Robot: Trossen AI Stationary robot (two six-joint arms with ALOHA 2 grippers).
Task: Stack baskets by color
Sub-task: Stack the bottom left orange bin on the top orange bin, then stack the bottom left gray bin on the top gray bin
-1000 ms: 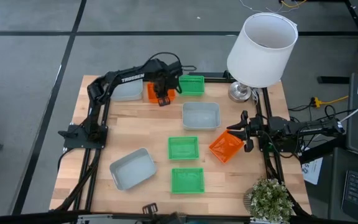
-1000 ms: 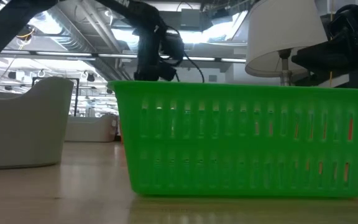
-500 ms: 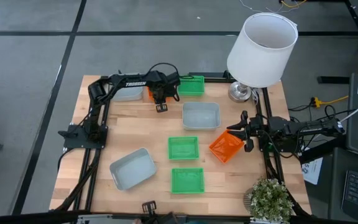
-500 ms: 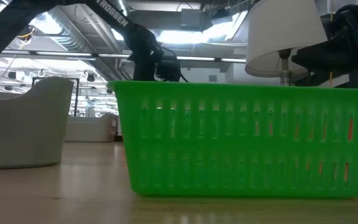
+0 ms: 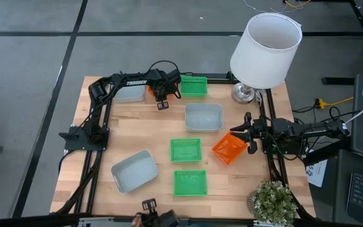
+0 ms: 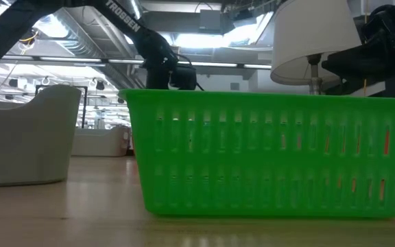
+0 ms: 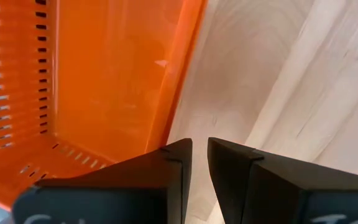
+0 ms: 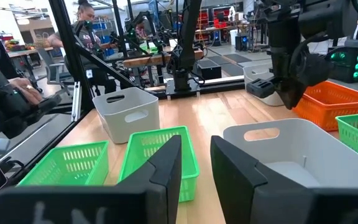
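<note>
Under my left arm at the table's far side, an orange basket [image 5: 149, 91] shows only as a sliver. It fills much of the left wrist view [image 7: 104, 74]. My left gripper [image 7: 199, 142] points steeply down at one of its corners and is slightly open beside it. The right wrist view shows the same gripper [image 8: 289, 93] at the end of the orange basket [image 8: 337, 102]. Another orange basket [image 5: 229, 148] lies right of centre, just in front of my right gripper [image 5: 239, 134]. That gripper rests level and open [image 8: 196, 140]. Grey and green baskets are spread over the table. My left gripper comes from above, pointing steeply down, at a corner of the orange basket, where a side wall [image 7: 166, 127] ends. That wall runs behind one finger [image 7: 173, 155]. The basket sits about level on the table.
Grey baskets stand at the far left [image 5: 130, 94], centre [image 5: 203, 117] and near left [image 5: 134, 170]. Green baskets stand at the far side [image 5: 194, 86], the middle [image 5: 186, 150] and the near edge [image 5: 190, 183]. A white lamp [image 5: 265, 50] and a plant [image 5: 273, 202] stand on the right.
My left gripper has gone down toward the table beside the orange basket and tipped more steeply. The basket showed on both sides of the gripper in the high view. It lies where it was, now almost wholly hidden under the arm.
</note>
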